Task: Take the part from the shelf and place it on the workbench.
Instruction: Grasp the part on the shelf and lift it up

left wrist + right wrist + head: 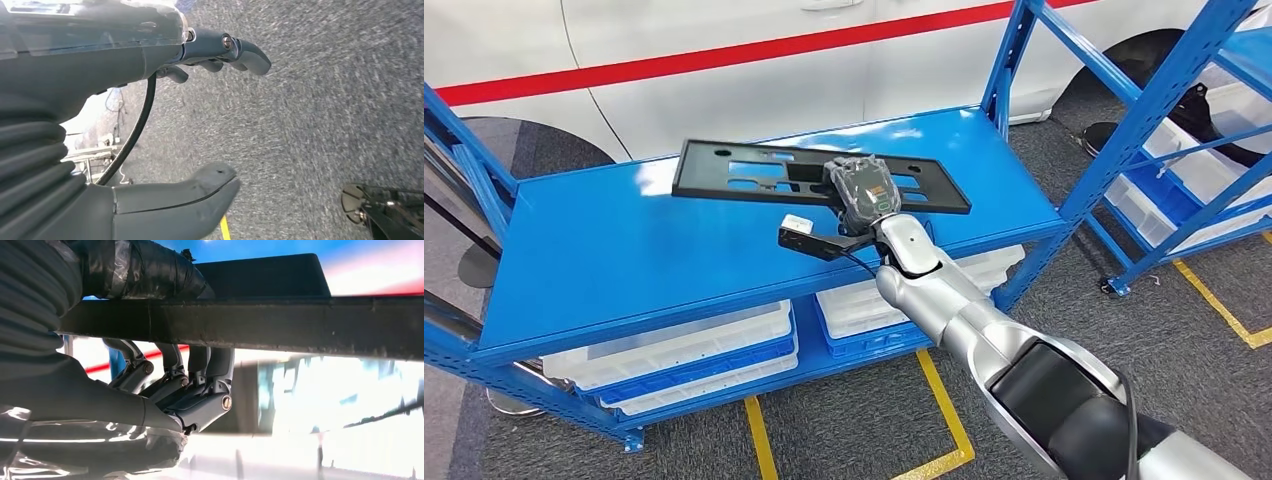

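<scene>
The part [734, 172] is a long, flat black frame with cut-outs, lying crosswise over the top of the blue rack [624, 260]. My right hand [862, 192] grips it near its right half, the silver arm reaching in from the lower right. In the right wrist view the fingers [200, 385] curl around one side of the part's edge bar [280, 325] while the thumb presses the other side. Whether the part touches the blue surface I cannot tell. My left hand [90, 65] hangs over grey carpet, thumb [200, 192] and fingers [245, 50] apart, holding nothing.
A white car [724, 50] with a red stripe stands close behind the rack. White bins [694, 345] fill the rack's lower level. A second blue rack [1184, 120] with white bins stands at the right. Yellow lines [944, 400] mark the grey floor in front.
</scene>
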You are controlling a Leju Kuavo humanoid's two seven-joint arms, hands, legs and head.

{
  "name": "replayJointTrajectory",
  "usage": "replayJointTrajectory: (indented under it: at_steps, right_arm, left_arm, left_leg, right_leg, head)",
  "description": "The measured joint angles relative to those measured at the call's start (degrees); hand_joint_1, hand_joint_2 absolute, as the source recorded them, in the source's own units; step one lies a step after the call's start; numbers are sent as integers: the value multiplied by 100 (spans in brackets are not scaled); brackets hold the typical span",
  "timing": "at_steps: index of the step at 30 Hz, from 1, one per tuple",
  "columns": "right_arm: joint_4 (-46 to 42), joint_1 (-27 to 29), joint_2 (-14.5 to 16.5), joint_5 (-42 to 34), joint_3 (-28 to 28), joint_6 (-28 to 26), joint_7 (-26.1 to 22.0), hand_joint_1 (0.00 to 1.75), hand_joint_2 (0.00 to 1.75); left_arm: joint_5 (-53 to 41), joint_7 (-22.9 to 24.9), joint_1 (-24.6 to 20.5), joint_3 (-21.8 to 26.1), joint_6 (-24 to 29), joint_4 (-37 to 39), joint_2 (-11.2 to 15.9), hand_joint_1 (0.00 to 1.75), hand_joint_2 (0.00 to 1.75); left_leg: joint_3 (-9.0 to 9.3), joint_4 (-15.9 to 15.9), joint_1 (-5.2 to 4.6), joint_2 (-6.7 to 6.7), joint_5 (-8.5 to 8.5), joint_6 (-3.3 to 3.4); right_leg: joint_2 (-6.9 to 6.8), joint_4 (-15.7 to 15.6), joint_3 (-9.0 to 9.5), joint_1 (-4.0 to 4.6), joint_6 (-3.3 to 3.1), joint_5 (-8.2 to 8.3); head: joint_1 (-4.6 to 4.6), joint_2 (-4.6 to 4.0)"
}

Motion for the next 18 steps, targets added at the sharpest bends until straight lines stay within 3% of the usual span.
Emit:
replayJointTrajectory:
  at_steps: [5,8,12,14,17,18]
  right_arm:
    - [-541,99,-100,542,-102,-483,197,175,175]
    - [-845,186,-178,1064,-154,-846,309,175,175]
    - [-1138,267,-243,1358,-261,-899,362,175,175]
    - [-1282,310,-288,1443,-322,-901,375,175,175]
    - [-1469,416,-356,1519,-412,-901,315,175,175]
    - [-1512,462,-374,1526,-428,-901,299,175,175]
  left_arm:
    - [-39,39,6,60,53,1,-27,0,175]
    - [-71,54,11,85,82,1,-29,0,175]
    - [-85,66,17,112,108,2,-32,0,175]
    - [-96,69,17,125,115,4,-39,0,175]
    - [-114,73,17,174,120,7,-44,0,175]
    - [-116,74,19,189,122,8,-44,0,175]
  left_leg:
    - [-3,4,-3,0,-2,2]
    - [-19,37,-27,-3,-17,38]
    - [-3,-7,-17,8,27,89]
    - [23,-96,15,28,105,147]
    - [-5,-117,27,41,141,180]
    - [-21,-101,28,41,141,178]
  right_leg:
    - [1,-3,0,-2,3,2]
    - [1,-18,1,-33,42,13]
    - [3,-19,8,-38,89,13]
    - [4,196,-77,-31,104,-182]
    - [5,1212,-507,-34,109,-755]
    - [4,1472,-611,-45,118,-832]
  head:
    - [0,0]
    - [-1,0]
    - [1,0]
    - [4,0]
    - [4,0]
    - [5,0]
